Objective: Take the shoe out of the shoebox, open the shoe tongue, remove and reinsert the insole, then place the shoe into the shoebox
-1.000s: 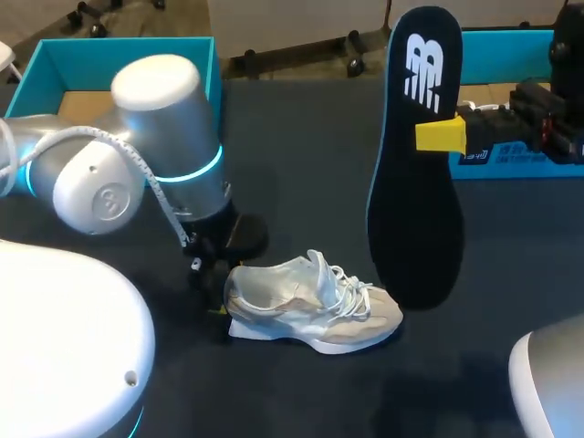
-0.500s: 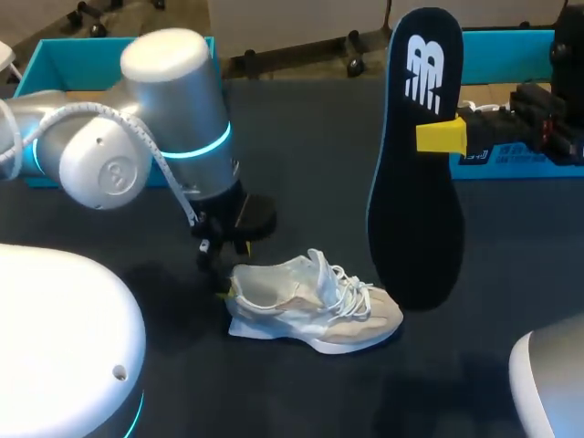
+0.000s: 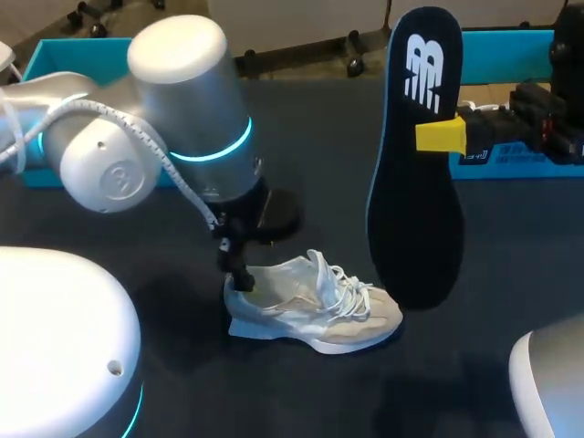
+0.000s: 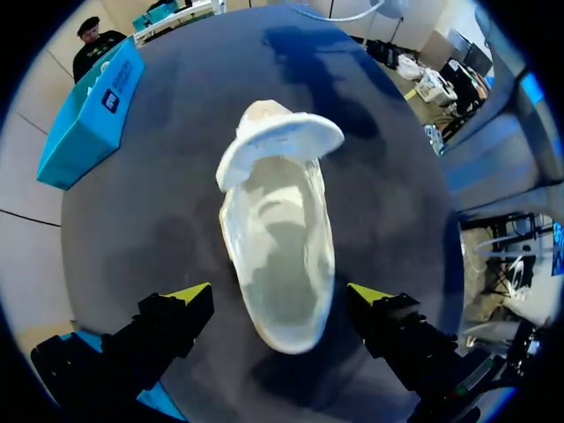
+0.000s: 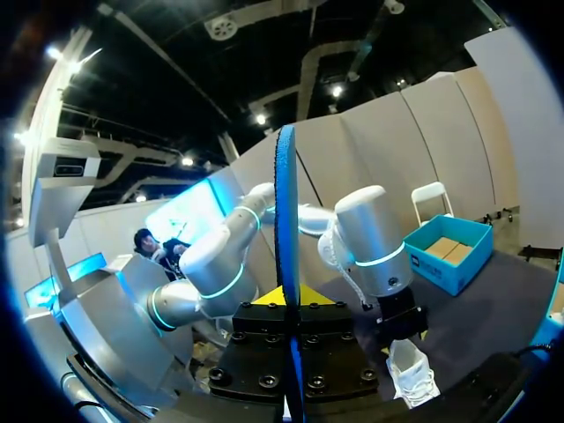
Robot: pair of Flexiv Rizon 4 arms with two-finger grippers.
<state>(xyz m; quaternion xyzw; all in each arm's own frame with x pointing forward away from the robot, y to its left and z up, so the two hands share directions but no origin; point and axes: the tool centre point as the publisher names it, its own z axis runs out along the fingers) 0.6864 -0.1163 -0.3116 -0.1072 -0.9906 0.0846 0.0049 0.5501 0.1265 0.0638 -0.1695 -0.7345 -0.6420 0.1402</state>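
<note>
The insole (image 3: 415, 164) is out, so reinserting is what's on – it's held upright above the table (image 3: 511, 274), clamped by the right gripper (image 5: 286, 295). The shoe (image 3: 310, 306) is sat on the table, heel flanked by the spread fingers of the left gripper (image 4: 280, 298) – contact can't be made out. Next, the insole needs tipping toe-first into the opening. The shoebox (image 3: 46, 55) is mostly in view.

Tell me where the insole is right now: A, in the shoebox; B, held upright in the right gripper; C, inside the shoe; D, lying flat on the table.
B: the insole stands on end, clamped in the right gripper, apart from the shoe, whose inside shows empty in the left wrist view.
</note>
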